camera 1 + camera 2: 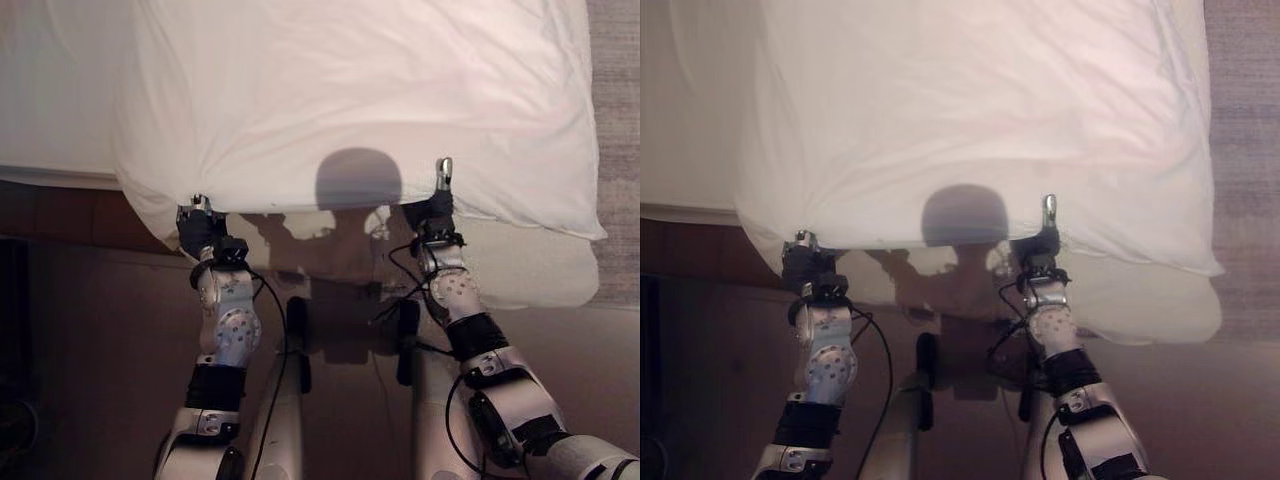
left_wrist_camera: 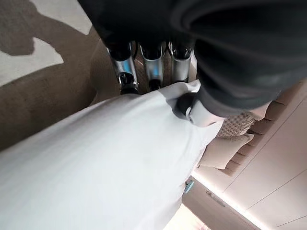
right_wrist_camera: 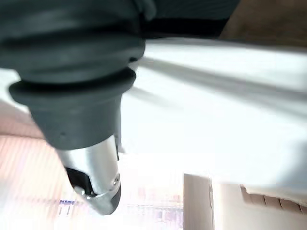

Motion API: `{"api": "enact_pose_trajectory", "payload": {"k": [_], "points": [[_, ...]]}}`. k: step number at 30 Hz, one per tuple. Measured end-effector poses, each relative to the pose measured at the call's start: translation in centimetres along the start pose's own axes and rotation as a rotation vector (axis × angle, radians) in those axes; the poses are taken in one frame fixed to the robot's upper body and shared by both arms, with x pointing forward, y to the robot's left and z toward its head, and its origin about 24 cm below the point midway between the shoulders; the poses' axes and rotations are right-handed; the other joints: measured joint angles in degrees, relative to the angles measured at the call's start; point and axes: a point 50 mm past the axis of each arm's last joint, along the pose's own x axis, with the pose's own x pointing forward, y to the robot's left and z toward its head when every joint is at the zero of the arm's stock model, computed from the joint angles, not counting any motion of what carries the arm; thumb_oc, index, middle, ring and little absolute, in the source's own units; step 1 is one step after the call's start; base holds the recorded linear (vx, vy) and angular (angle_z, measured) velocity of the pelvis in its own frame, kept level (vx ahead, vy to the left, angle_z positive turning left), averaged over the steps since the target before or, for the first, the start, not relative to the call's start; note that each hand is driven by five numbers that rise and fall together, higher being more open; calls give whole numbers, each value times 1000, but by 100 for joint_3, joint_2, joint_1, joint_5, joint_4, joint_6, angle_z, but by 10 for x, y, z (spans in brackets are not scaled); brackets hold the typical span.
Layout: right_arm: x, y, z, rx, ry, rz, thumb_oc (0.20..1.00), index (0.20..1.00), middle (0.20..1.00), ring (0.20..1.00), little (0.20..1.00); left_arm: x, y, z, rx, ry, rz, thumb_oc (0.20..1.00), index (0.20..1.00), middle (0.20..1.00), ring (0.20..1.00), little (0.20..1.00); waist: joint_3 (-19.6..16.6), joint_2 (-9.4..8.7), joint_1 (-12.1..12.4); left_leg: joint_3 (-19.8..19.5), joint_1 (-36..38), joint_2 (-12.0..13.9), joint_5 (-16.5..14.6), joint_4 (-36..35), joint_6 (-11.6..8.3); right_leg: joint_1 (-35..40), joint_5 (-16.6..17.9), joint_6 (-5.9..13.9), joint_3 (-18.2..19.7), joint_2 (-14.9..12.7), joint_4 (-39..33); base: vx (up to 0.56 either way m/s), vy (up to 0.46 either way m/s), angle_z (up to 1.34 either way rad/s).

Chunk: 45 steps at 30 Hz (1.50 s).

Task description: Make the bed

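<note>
left hand grips duvet (image 1: pixel 360 100) edge

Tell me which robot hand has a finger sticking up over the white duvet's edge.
The right robot hand: one finger points up over the white duvet. The left robot hand clutches the edge.

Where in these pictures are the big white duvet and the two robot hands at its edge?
Big white duvet (image 1: pixel 360 90): left eye view, on its broad top face.
Left robot hand (image 1: pixel 200 225): left eye view, on its dark cover at the duvet's near edge.
Right robot hand (image 1: pixel 436 212): left eye view, on its dark cover below the raised finger.
</note>
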Motion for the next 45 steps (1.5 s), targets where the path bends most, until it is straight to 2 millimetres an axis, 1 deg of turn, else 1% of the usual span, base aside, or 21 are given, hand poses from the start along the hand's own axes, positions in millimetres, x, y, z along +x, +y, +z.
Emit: {"api": "enact_pose_trajectory", "payload": {"k": [4, 10, 14, 16, 17, 18, 20, 26, 33, 34, 35, 36, 37, 38, 41, 43, 45], "points": [[-1, -3, 7, -22, -6, -11, 1000, 1000, 1000, 1000, 1000, 2, 3, 4, -2, -16, 24, 200, 200, 200, 200, 200, 0, 0, -12, 6, 2, 5, 0, 2, 0, -5, 1, -1, 8, 7, 0, 0, 0, 0], [-2, -14, 31, -55, -67, -60, 1000, 1000, 1000, 1000, 1000, 5, 7, 8, 7, -32, 53, 200, 200, 200, 200, 200, 0, -1, -13, 31, -2, 7, -2, 8, -2, -18, 1, -1, 20, 7, 4, 0, 0, 0], [-1, -13, 41, -71, -89, -57, 1000, 1000, 1000, 1000, 1000, 8, 11, 14, 1, -54, 76, 200, 200, 200, 200, 200, -1, -2, -20, 55, -1, 9, -2, 8, -2, -39, 3, -2, 49, 11, 15, -3, -3, -3], [-1, -13, 44, -63, -108, -62, 1000, 1000, 1000, 1000, 1000, 8, 11, 16, 26, -71, 78, 200, 200, 200, 200, 200, -1, -2, -16, 63, -4, 8, -3, 7, -2, -56, 3, -2, 66, 12, 27, 0, 0, 0], [-1, -13, 46, -60, -119, -68, 310, 310, 310, 310, 310, 8, 11, 17, 31, -76, 78, 200, 200, 200, 200, 200, -1, -3, -14, 73, -4, 7, -3, 8, -2, -65, 3, -2, 80, 13, 30, 0, 0, 0], [-1, -13, 48, -58, -131, -71, 200, 200, 200, 200, 200, 9, 11, 18, 30, -79, 81, 200, 200, 200, 200, 200, -1, -3, -14, 78, -4, 5, -3, 8, -2, -71, 3, -2, 87, 12, 32, -9, 7, -4], [-2, -13, 53, -57, -155, -76, 200, 200, 200, 200, 200, 10, 13, 21, 27, -92, 91, 200, 200, 200, 200, 200, -1, -3, -27, 83, -4, 6, -3, 8, -2, -79, 5, -3, 99, 19, 34, 0, 0, 0], [-2, -11, 53, -66, -156, -63, 200, 200, 200, 200, 200, 10, 14, 21, 26, -94, 92, 200, 200, 200, 200, 200, -2, -4, -25, 86, -11, 8, -8, 7, -7, -91, 5, -4, 106, 25, 31, 0, 0, 0], [-1, 7, 50, -50, -160, 32, 200, 200, 200, 200, 200, 11, 15, 24, 21, -103, 87, 200, 200, 200, 200, 200, -3, -6, -13, 87, -37, 5, -8, 7, -8, -116, 6, -4, 107, 23, 30, 0, 0, 0], [-1, 10, 49, -41, -168, 46, 200, 200, 200, 200, 200, 11, 15, 24, 18, -102, 87, 363, 363, 363, 363, 363, -3, -6, -15, 87, -38, 5, -8, 6, -8, -117, 6, -4, 107, 23, 30, 0, 0, 0], [-2, 15, 47, -27, -179, 70, 200, 200, 200, 200, 200, 11, 17, 24, 12, -102, 88, 671, 671, 671, 671, 671, -3, -6, -20, 87, -39, 6, -8, 4, -8, -121, 6, -4, 107, 25, 30, 0, 0, 0], [-3, 17, 48, -23, -186, 80, 200, 200, 200, 200, 200, 11, 18, 24, 2, -104, 91, 922, 922, 922, 922, 922, -4, -6, -17, 87, -38, 6, -8, 5, -8, -121, 6, -4, 108, 25, 31, 0, 0, 0], [-5, 19, 48, -18, -199, 99, 200, 200, 200, 200, 200, 10, 23, 26, -16, -112, 105, 1000, 1000, 1000, 1000, 1000, -4, -7, -16, 87, -37, 6, -8, 5, -9, -120, 6, -4, 107, 25, 32, 0, 0, 0], [-5, 20, 48, -15, -203, 108, 200, 200, 200, 200, 200, 10, 25, 27, -24, -113, 113, 1000, 1000, 1000, 1000, 1000, -4, -8, -16, 87, -37, 6, -8, 6, -8, -120, 6, -4, 108, 25, 32, 0, 0, 0], [-10, 24, 48, -2, -221, 141, 200, 200, 200, 200, 200, 7, 42, 29, -61, -111, 164, 1000, 1000, 1000, 1000, 1000, -6, -12, -14, 90, -34, 4, -8, 11, -8, -120, 6, -4, 112, 24, 36, 0, 0, 0], [-18, 30, 49, 14, -249, 183, 200, 200, 200, 200, 200, 3, 59, 24, -133, -95, 222, 1000, 1000, 1000, 1000, 1000, -9, -17, -8, 105, -20, 2, -8, 13, -8, -117, 6, -3, 129, 24, 41, 0, 0, 0], [-20, 33, 47, 22, -252, 204, 200, 200, 200, 200, 200, 1, 72, 20, -168, -75, 267, 1000, 1000, 1000, 1000, 1000, -9, -18, -7, 108, -5, -1, -8, 15, -8, -100, 8, 0, 133, 23, 41, 0, 0, 0]]}}
